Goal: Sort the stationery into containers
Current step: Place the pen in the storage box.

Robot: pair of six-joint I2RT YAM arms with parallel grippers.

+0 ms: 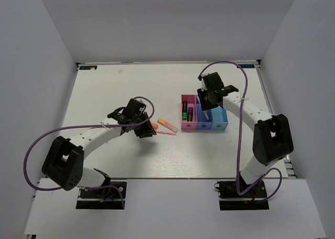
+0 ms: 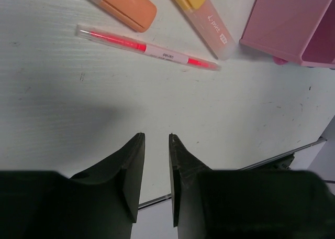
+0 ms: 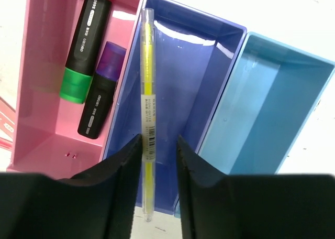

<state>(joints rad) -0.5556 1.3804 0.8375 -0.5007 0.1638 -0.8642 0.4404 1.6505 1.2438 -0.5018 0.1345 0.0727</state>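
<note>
- Thin pale-yellow plastic pen (image 3: 147, 92) over the small blue-purple plastic bin (image 3: 209, 66), toward the right edge of the white table (image 1: 104, 87).
- Lying slantwise across the bin from its far left corner, near end poking past the near rim.
- Hard to tell whether hanging in the air or resting on the bin.
- Right gripper (image 3: 159, 144) around the pen, black fingers spread a bit wider than it. Pen against one finger only, with a gap at the other.
- To do this step well: turn the pen in line with the bin's long side, move it toward the middle of the bin, go low, then let go so it cannot bounce out or roll next door.
- Pink plastic bin (image 3: 42, 92) joined on the left, with a fat black-green marker (image 3: 84, 45) and a purple marker (image 3: 102, 92) lying inside.
- Cyan plastic bin (image 3: 282, 102) joined on the right.
- Left gripper (image 2: 157, 139) over bare table near the middle, fingers close together with a slim gap, pinching nothing.
- Just ahead of it, loose on the table: a thin pink pen (image 2: 146, 47), a short orange highlighter (image 2: 125, 6) and a yellow-capped highlighter (image 2: 204, 13) near the pink bin.
</note>
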